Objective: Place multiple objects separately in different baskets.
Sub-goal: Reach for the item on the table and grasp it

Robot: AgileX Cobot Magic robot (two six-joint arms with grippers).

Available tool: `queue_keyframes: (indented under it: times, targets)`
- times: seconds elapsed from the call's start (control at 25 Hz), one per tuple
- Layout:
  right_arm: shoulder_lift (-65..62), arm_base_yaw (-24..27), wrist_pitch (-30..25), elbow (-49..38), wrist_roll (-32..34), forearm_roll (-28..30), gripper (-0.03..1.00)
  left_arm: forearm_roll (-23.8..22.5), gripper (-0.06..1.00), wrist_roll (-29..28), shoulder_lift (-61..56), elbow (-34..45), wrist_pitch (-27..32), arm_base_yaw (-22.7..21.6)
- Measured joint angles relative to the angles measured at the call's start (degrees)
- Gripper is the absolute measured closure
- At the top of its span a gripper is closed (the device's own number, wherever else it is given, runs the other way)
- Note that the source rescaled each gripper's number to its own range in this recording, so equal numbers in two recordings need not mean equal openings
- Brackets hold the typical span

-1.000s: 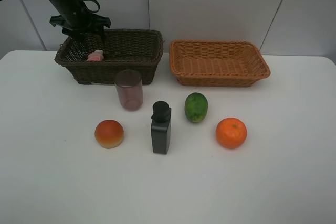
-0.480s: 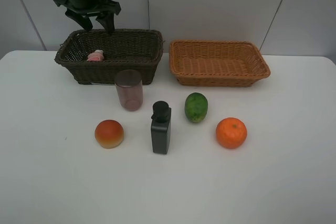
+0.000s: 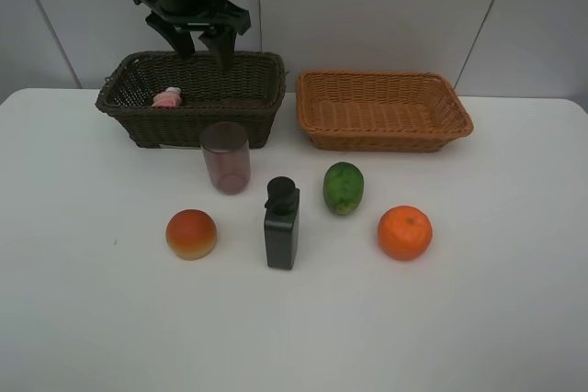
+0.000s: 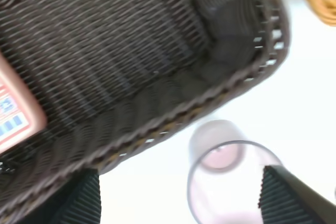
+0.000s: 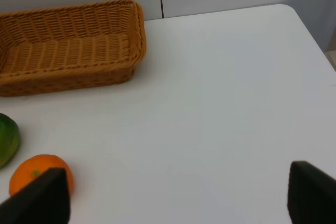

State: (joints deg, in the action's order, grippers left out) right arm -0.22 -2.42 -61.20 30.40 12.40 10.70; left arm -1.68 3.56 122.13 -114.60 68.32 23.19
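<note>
The pink white-capped bottle (image 3: 168, 97) lies inside the dark brown basket (image 3: 248, 103). My left gripper (image 3: 204, 46) hangs open and empty above that basket's back middle. Its wrist view looks down on the basket's weave (image 4: 131, 51), the bottle's (image 4: 13, 111) edge and the purplish cup (image 4: 231, 177). The cup (image 3: 226, 157) stands upright in front of the basket. The red-orange fruit (image 3: 191, 233), black bottle (image 3: 281, 224), green fruit (image 3: 343, 187) and orange (image 3: 404, 232) sit on the table. The orange-tan basket (image 3: 386, 74) holds nothing. My right gripper (image 5: 173, 198) is open over bare table.
The white table (image 3: 478, 319) runs from the wall to the camera, with the two baskets side by side at the back. In the right wrist view, the orange (image 5: 39, 174) and green fruit (image 5: 6, 140) lie near the tan basket (image 5: 68, 51). The table's corner (image 5: 294, 14) shows.
My left gripper has risen out of the dark basket's left end and moved right above it, still open and empty. The pink bottle stays in the basket. Nothing else moved.
</note>
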Motion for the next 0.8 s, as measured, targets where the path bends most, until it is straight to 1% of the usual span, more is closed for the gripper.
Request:
queue_keyframes:
  times: [0.28, 0.6, 0.68, 0.8]
  targets:
    - [0.0, 0.0, 0.0, 0.0, 0.0, 0.0, 0.22, -0.05, 0.14, 0.0, 0.0, 0.0, 0.0, 3.29]
    - [0.0, 0.0, 0.0, 0.0, 0.0, 0.0, 0.22, 0.3, 0.14, 0.0, 0.0, 0.0, 0.0, 9.02]
    - [0.0, 0.0, 0.0, 0.0, 0.0, 0.0, 0.22, 0.51, 0.14, -0.73, 0.0, 0.26, 0.0, 9.76]
    - [0.0, 0.0, 0.0, 0.0, 0.0, 0.0, 0.22, 0.5, 0.14, -3.56, 0.0, 2.4, 0.0, 10.34]
